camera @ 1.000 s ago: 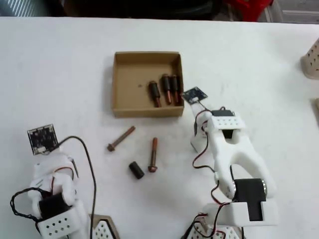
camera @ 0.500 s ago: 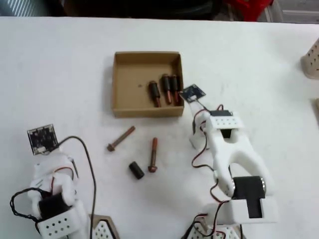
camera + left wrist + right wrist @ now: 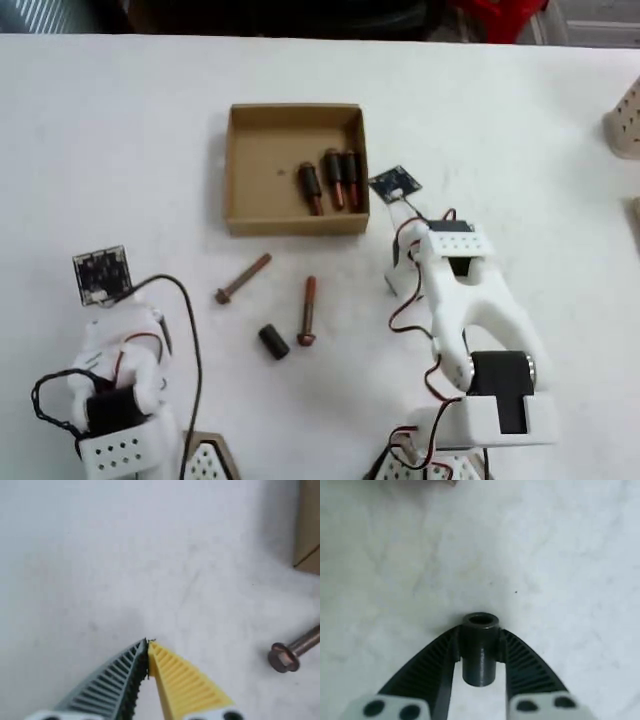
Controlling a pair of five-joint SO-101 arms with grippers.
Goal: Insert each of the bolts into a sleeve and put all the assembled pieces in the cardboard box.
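Right gripper: jaws clamped on the held sleeve, one ribbed finger on either side of its black barrel. The sleeve's long axis runs out along the fingers. Its open bore is at the far end, facing up, back toward the wrist camera.

Left gripper: jaws together, tips meeting, nothing between them, hanging over bare table.

Beyond those closed tips, off to one side and apart from them, you have the hex head of the slanted bolt. Its shank runs off toward a corner of the cardboard box. From above, this bolt lies on a diagonal between the arms, head end toward the left arm, tip toward the box.

The straight bolt lies farther in, long axis pointing at the box, head at the near end. A loose sleeve lies just beside that head, not touching it as far as you can tell.

Three assembled pieces are in the box, bunched against the wall nearest the right arm.

Judgement: the right jaws are occupied, so the bolt has to come from your left side. The slanted bolt is the nearer one to the left gripper. Expect to open those jaws and close across the shank, leaving the tip free to meet the bore.
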